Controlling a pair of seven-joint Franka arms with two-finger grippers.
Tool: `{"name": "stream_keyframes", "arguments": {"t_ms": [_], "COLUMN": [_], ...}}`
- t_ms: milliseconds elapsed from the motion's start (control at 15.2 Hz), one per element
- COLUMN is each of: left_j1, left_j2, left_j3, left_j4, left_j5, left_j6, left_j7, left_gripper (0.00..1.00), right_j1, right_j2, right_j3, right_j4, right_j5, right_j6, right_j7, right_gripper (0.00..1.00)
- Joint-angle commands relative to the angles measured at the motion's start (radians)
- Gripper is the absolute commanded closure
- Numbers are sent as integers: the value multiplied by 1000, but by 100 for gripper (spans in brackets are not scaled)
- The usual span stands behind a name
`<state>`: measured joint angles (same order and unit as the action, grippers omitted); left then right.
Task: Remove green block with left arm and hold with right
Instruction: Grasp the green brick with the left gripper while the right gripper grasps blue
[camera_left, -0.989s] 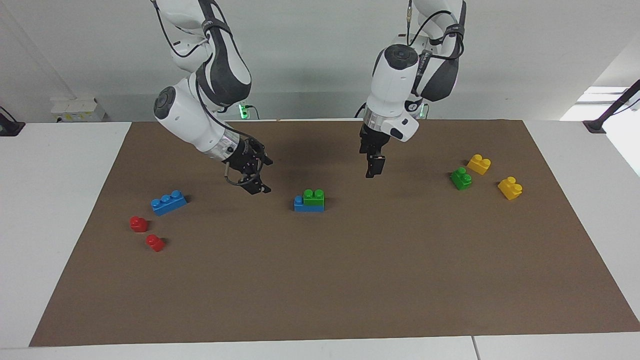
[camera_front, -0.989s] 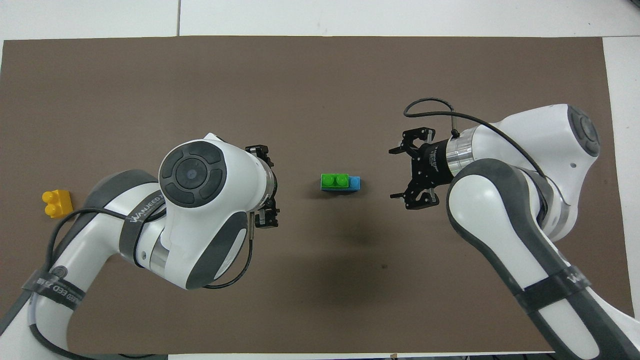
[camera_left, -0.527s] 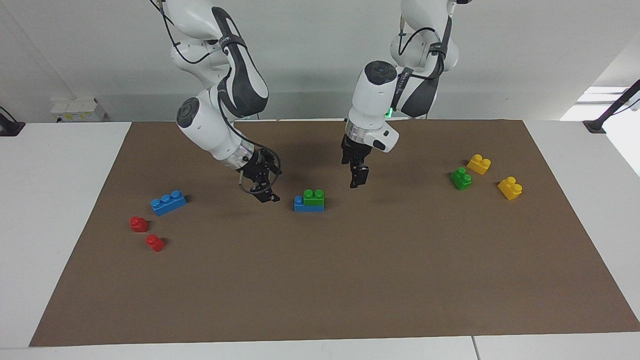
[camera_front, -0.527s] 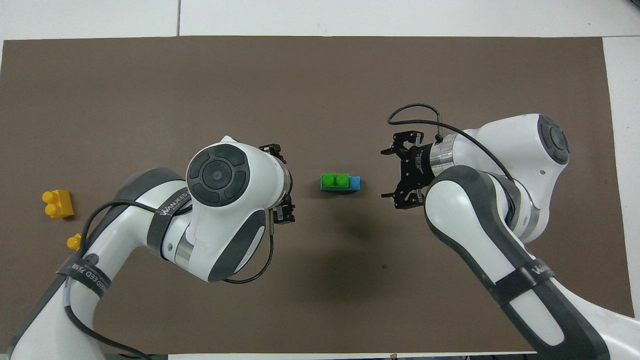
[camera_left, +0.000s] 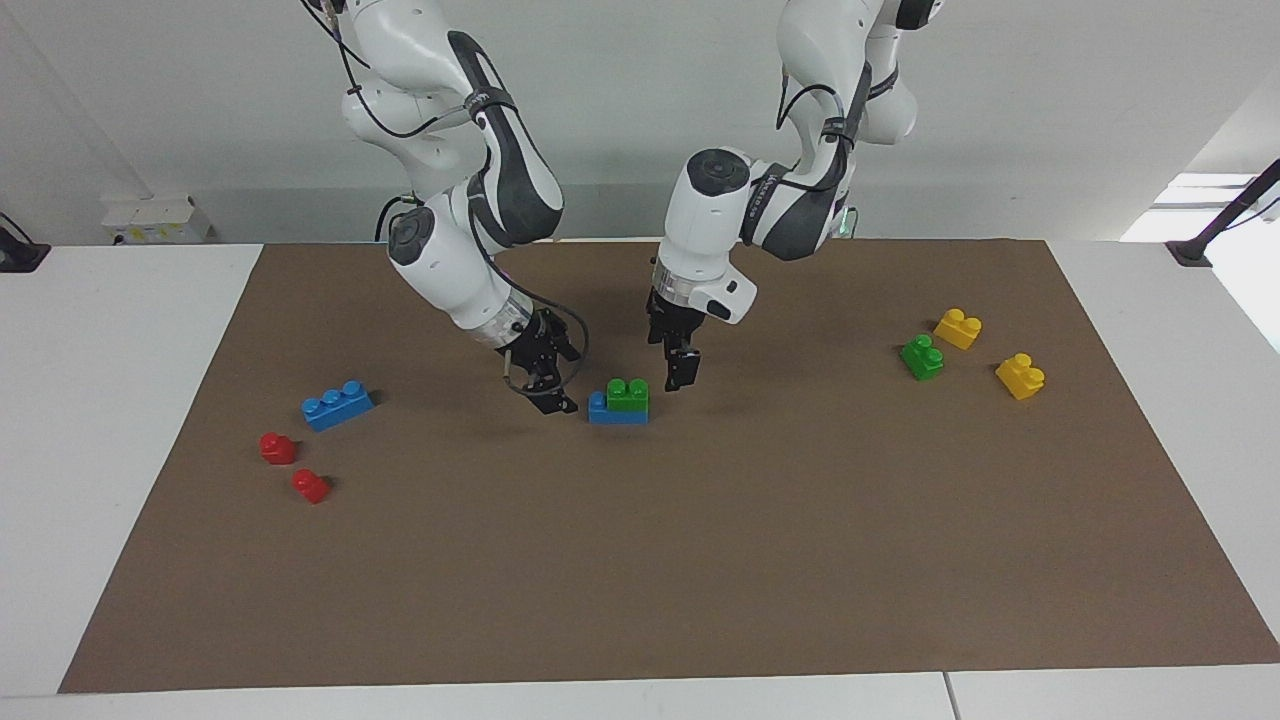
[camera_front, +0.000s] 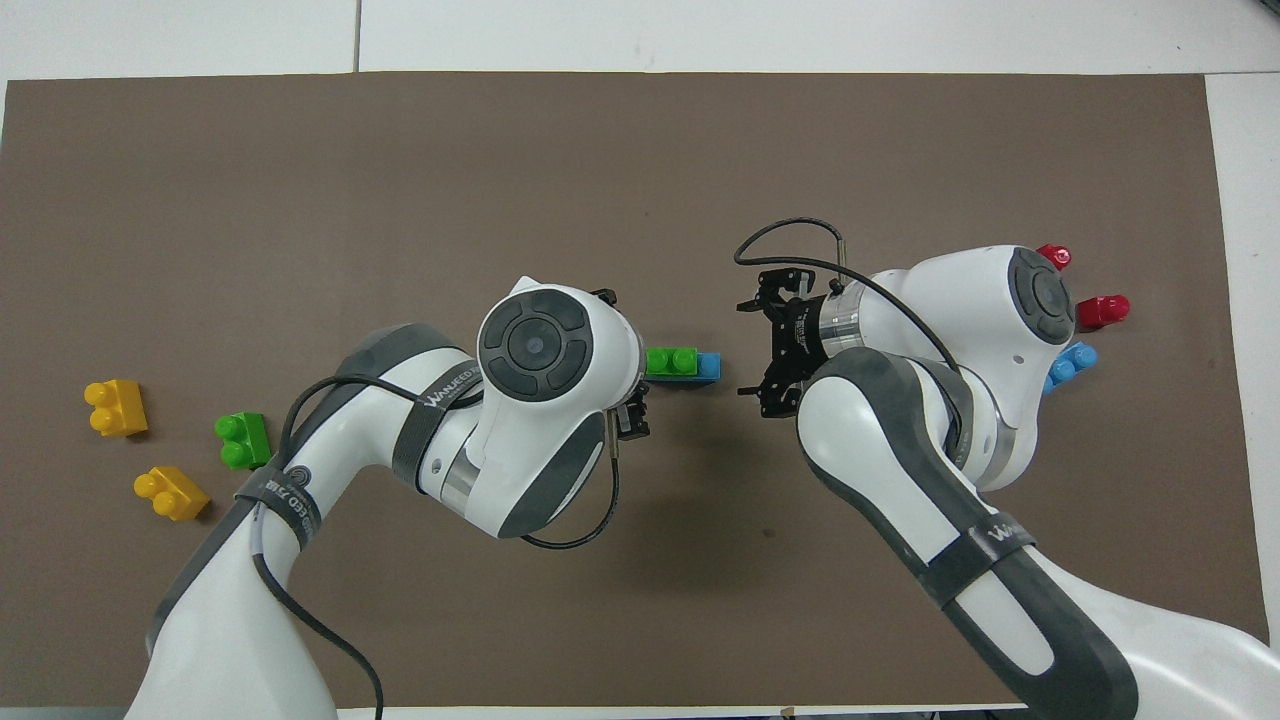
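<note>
Green block (camera_left: 628, 394) sits stacked on a blue brick (camera_left: 610, 411) mid-tabletop, away from every edge. My left gripper (camera_left: 682, 370) hangs just beside it, fingers open. My right gripper (camera_left: 548, 392) is beside the blue brick's bare end, fingers open. Block looks light, stiff, slick plastic; I'd pinch its flat sides below the studs.

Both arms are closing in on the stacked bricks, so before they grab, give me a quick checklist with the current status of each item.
1. Green block seated on the blue brick: ok.
2. Right pincer open, beside the stack's blue end: ok.
3. Left pincer by the green end, not yet touching: ok.
4. Left pincer opening wide enough: ok.
5. Twin green brick and yellow bricks away from the stack: ok.
</note>
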<state>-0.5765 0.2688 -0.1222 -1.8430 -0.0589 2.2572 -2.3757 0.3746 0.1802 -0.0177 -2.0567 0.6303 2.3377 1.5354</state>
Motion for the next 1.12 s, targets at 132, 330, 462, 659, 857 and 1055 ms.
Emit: {"name": "stream_keyframes", "arguments": {"t_ms": [132,330,462,659,857,1055], "left_j1": [-36,-51,-51,-62,-62,-63], "left_j2": [83,90,99,121,122,139], "left_j3": [16,16,16,16,16,18], "left_j4": [97,94,96,100,99,100], "left_j5": [-1,1,11,33,33,34], "left_j6": [-39,-36,-27,-25,-18,-4], "left_j7": [-37,-45,-60,-80,-85,-88], "left_gripper": [0,0,0,0,0,0], "right_j1": [24,44,46,47,52,79], "right_j2": [30,59,74,100,114,131], "right_j3": [2,1,1,1,2,2], "right_j4": [-17,-14,-14,-14,-16,-14], "right_j5": [23,31,49,49,49,58], "right_j6": [78,112,133,149,167,209], "right_j7": [5,3,-3,-14,-20,-14], "right_gripper": [5,4,4,4,4,4]}}
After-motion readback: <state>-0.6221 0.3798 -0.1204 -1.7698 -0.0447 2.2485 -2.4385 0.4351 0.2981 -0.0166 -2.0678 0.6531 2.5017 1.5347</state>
